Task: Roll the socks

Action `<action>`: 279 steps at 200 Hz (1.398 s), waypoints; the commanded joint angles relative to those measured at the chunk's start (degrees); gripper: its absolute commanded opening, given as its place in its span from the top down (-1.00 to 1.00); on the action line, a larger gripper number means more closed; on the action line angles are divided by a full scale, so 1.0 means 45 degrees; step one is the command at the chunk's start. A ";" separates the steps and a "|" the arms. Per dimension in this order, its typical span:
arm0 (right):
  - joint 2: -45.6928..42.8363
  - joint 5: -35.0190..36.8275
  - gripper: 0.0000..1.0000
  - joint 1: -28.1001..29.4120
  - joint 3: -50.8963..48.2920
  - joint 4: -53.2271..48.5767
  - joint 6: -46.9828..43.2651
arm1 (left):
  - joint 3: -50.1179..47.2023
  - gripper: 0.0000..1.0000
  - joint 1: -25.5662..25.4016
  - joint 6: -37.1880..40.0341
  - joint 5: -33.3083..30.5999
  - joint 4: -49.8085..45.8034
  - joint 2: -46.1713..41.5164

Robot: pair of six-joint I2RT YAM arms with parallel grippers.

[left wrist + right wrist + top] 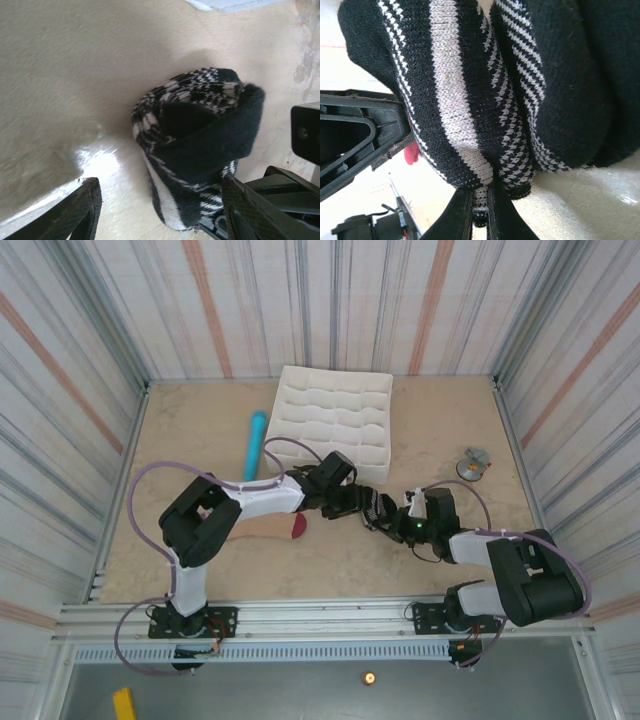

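Note:
The black sock (200,145) with thin white stripes is rolled into a bundle on the table, seen small in the top view (374,507) between both grippers. My left gripper (160,184) is open and straddles its lower end. The right finger (245,210) is against the fabric and the left finger (85,210) stands well apart. My right gripper (480,194) is shut on the black sock (470,100), pinching a fold of its edge. The beige sock (262,530) lies mostly hidden under my left arm, its maroon toe (298,530) showing.
A white compartment tray (335,418) stands at the back centre, a light-blue cylinder (255,445) lying to its left. A small grey object (473,464) sits at the right. Striped walls close in the table on three sides.

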 commanded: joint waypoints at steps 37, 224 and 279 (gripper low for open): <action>0.0303 0.0235 1.00 -0.0495 -0.0352 -0.2532 0.0202 | 0.0733 -0.13 -0.0182 0.0145 0.0162 -0.0366 0.0807; -0.4515 0.5289 0.24 0.2898 0.2740 -0.8707 -0.3784 | 0.1694 0.89 0.0074 -0.0559 -0.0196 -0.4328 0.1109; -0.5104 1.0055 -0.09 0.6837 0.3260 -0.9777 -0.5149 | 0.0545 0.90 0.0338 -0.0903 0.0243 -0.4086 0.0189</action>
